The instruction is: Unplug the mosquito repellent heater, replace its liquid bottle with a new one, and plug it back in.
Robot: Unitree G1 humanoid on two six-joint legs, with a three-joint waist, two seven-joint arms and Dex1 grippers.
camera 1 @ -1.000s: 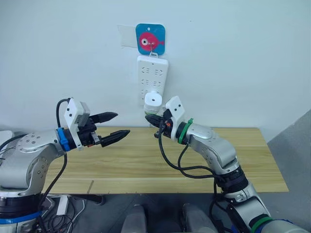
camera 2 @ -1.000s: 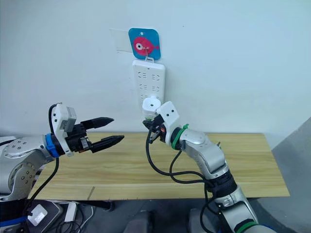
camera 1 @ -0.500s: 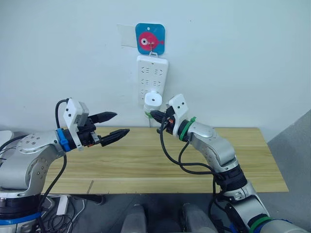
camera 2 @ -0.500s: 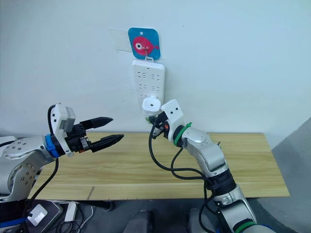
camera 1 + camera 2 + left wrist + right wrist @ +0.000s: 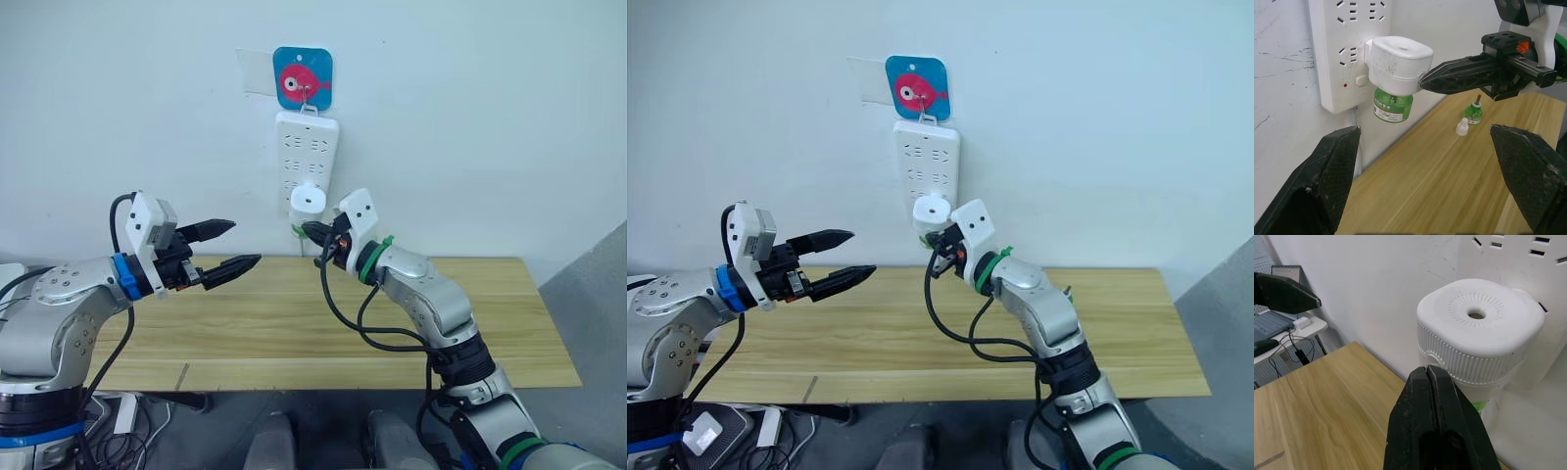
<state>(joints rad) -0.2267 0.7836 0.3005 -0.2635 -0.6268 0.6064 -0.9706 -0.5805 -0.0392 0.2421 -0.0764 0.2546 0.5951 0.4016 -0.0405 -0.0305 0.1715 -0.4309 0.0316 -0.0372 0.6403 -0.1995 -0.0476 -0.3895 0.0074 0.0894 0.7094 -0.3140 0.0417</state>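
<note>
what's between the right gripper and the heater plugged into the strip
Nothing visible. The right gripper, fingers shut, sits right at the side of the mosquito repellent heater on the power strip, no object between them.

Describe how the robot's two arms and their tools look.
Both arms are silver-grey metal with black looping cables. The left tool has two black pointed fingers, a white camera box on top and a blue wrist ring. The right tool is alike, but with a green ring and an orange mark on its black body.
</note>
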